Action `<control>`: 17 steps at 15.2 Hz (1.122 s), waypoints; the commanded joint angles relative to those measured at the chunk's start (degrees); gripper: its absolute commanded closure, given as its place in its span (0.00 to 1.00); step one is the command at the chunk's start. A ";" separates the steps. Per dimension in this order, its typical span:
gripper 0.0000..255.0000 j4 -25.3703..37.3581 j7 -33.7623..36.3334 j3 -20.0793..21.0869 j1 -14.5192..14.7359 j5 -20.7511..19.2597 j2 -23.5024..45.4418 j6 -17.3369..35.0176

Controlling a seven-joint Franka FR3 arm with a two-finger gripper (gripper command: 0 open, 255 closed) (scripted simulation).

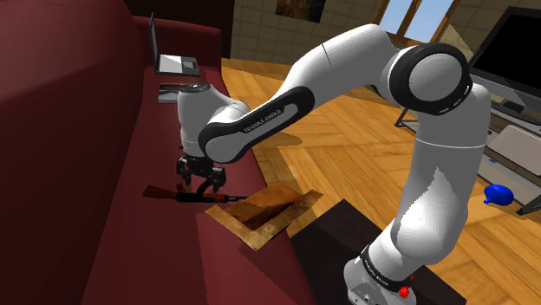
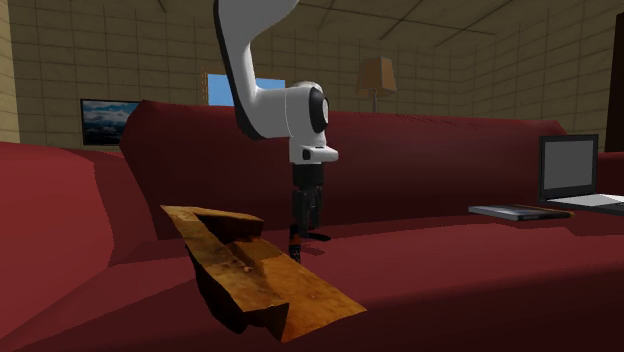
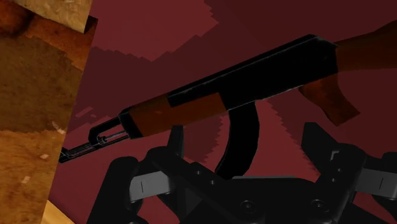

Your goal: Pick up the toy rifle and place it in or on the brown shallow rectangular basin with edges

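Observation:
The toy rifle [image 1: 186,197], black with brown wooden parts, lies flat on the dark red sofa seat [image 1: 113,225]. My gripper [image 1: 201,184] hangs just above its middle, open. In the wrist view the rifle [image 3: 254,83] runs across in front of the gripper [image 3: 251,175], and its curved black magazine points down between the two fingers, which stand apart and do not touch it. The brown shallow basin [image 1: 277,204] sits right beside the rifle's muzzle end, at the seat's front edge. In the second exterior view the gripper [image 2: 305,232] is just behind the basin [image 2: 290,290].
An open laptop [image 1: 173,65] [image 2: 570,175] stands further along the seat. The sofa's backrest [image 2: 420,160] rises behind the gripper. My dark stand [image 1: 347,243] is next to the basin. A blue object [image 1: 497,193] lies on the wooden floor.

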 commanded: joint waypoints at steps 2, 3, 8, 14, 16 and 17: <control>0.00 -0.30 0.25 -0.36 0.11 -0.56 0.63 0.85; 0.00 -0.30 0.25 -0.37 0.11 -0.57 0.64 0.85; 0.00 -0.30 0.25 -0.36 0.11 -0.57 0.64 0.85; 1.00 -0.17 0.22 -0.40 0.11 -0.61 0.73 0.81; 1.00 -0.28 0.22 -0.36 0.09 -0.56 0.62 0.82; 1.00 -0.18 0.32 -0.39 0.18 -0.64 0.74 0.82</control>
